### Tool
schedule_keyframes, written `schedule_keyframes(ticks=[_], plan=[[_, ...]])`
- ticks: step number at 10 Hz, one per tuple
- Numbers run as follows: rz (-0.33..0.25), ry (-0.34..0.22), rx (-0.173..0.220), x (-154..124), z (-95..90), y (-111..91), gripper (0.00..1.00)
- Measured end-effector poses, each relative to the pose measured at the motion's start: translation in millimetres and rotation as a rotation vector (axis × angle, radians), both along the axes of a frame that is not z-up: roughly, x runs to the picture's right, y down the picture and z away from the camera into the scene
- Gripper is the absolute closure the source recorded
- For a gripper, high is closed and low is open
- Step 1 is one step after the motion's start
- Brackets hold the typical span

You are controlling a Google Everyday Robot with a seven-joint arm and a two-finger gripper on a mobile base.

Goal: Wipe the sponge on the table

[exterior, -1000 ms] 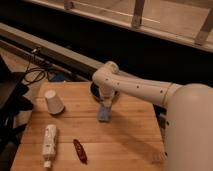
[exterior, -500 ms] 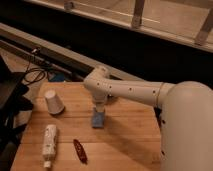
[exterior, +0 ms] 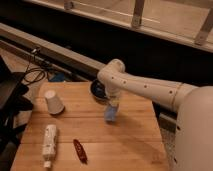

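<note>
The light-blue sponge [exterior: 110, 114] is held above the wooden table [exterior: 130, 145], right of centre. My gripper [exterior: 113, 105] points straight down onto it from above and is shut on the sponge's top, holding it clear of the tabletop. The white arm reaches in from the right, with its elbow above the table's far edge.
An upturned white cup [exterior: 53, 102] stands at the back left of the table. A white tube [exterior: 49, 142] and a red pen-like object [exterior: 79, 150] lie at the front left. A dark bowl [exterior: 98, 90] sits at the far edge, just behind the gripper. Cables lie on the floor at the left.
The gripper moved the sponge left and toward the front, then back to the right and slightly away. The cup, tube and red object have not moved.
</note>
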State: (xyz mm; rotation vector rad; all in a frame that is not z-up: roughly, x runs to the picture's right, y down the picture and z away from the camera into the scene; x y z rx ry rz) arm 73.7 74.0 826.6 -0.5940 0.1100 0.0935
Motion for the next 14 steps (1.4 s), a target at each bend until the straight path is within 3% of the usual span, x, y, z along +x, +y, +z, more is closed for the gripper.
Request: schedule_keyframes(ticks=[3,6,7,9,11,14], plan=[[-0.011,-0.026,0.016,17.3,4.8,-14.0,0.98],[-0.038,-0.095,0.014,-10.3,5.3,-11.9,0.98],[-0.053,-0.133,0.001,-39.4,4.3,-3.3,0.98],[-0.061,-0.162,-0.017,-72.4,2.9,8.6,0.98],[-0.068,-0.166,-0.032,-88.8,-0.8,22.3,0.98],[-0.058,-0.136,-0.046,-70.6,-14.2,36.7,0.98]])
